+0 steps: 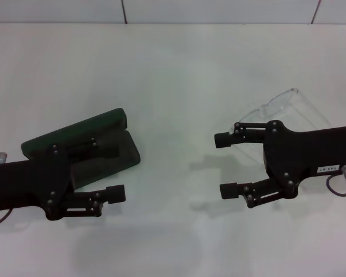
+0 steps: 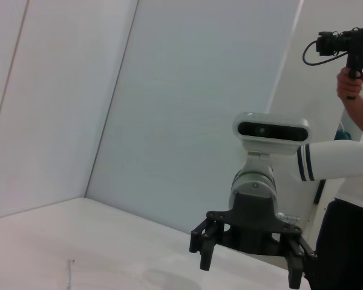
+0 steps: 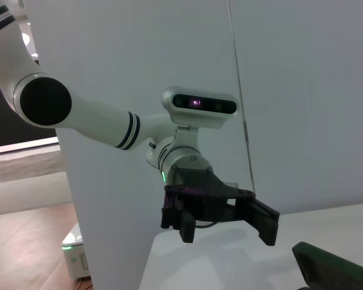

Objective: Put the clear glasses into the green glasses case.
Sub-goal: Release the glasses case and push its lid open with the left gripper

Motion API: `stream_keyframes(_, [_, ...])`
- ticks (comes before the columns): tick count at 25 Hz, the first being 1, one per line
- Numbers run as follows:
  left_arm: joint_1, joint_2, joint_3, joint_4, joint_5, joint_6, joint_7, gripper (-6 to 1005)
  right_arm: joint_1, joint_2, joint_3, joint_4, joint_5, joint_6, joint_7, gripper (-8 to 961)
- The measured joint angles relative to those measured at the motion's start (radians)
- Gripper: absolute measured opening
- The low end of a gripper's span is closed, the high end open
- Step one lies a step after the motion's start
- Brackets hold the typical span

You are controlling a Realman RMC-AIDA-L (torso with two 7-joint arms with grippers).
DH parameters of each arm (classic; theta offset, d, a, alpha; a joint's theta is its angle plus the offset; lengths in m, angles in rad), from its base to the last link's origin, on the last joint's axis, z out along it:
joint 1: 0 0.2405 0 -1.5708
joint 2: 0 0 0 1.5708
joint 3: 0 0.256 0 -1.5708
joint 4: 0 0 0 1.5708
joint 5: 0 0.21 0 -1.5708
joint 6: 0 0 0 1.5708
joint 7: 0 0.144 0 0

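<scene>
White table (image 1: 173, 69), green glasses case (image 1: 81, 138) open, partly hidden under released left hand (image 1: 118, 173), clear glasses (image 1: 285, 112) beside released right hand (image 1: 225, 164)

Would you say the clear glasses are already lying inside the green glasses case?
No, the clear glasses lie on the table by the right gripper, far from the green glasses case.

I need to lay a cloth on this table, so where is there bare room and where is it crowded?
Bare: the white table behind both arms up to the back wall, the middle strip between the green glasses case and the clear glasses, and the front edge. Crowded: the left tool over the case, the right tool beside the glasses.
</scene>
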Motion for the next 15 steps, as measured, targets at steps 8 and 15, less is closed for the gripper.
stream_keyframes(8, [-0.003, 0.001, 0.000, 0.000, 0.000, 0.000, -0.001, 874, 0.000, 0.000, 0.000, -0.002, 0.000, 0.002, -0.004, 866])
stream_keyframes(15, [-0.010, 0.000, -0.022, 0.001, -0.009, 0.000, -0.001, 867, -0.003, -0.002, 0.002, -0.005, -0.001, 0.006, -0.005, 863])
